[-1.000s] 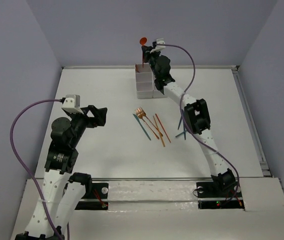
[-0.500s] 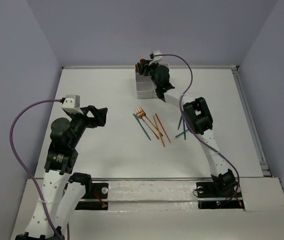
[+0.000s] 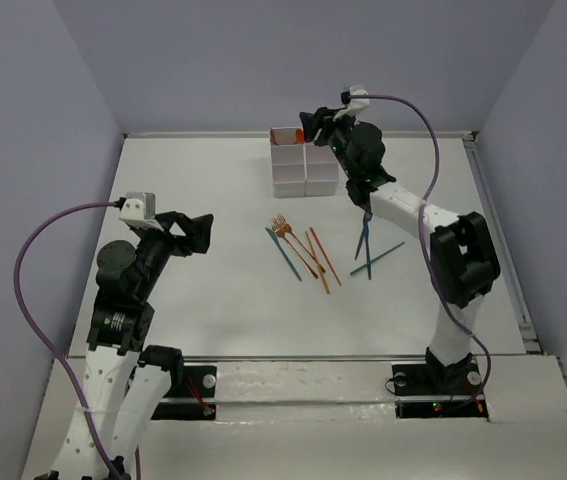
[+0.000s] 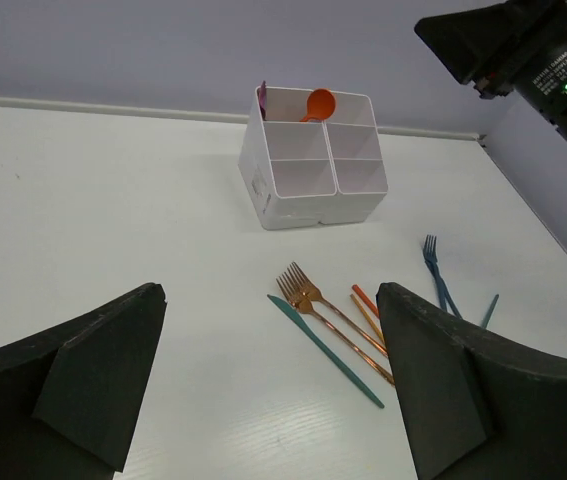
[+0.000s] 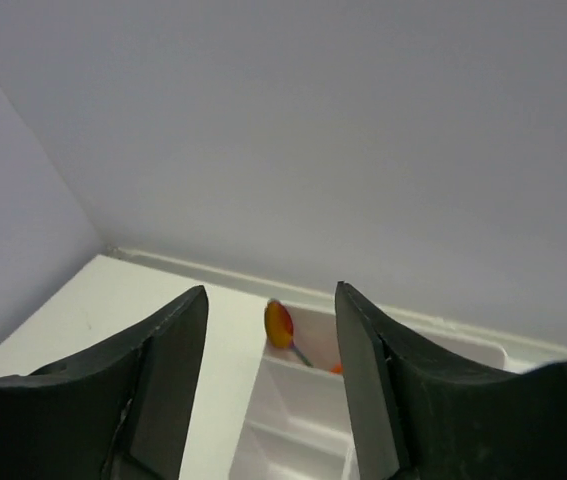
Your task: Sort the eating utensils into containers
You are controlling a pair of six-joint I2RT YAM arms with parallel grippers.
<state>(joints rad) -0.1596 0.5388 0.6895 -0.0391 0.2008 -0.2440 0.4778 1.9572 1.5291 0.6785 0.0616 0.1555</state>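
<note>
Right arm stretched out, right gripper [image 3: 311, 122] hovering over containers' [image 3: 305, 186] rear edge, claw spread, empty; left gripper [image 3: 201, 231] spread, well left.

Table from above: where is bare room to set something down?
Bare: the left of the table, between the white boxes and the left arm; also the near strip below the utensils. Crowded: the middle, where copper forks, orange sticks and teal pieces lie.

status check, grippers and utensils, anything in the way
Left gripper open, empty. Right gripper open, empty, by the containers. Orange spoon in a rear compartment; copper forks, teal knife loose on table. Nothing blocking.
</note>
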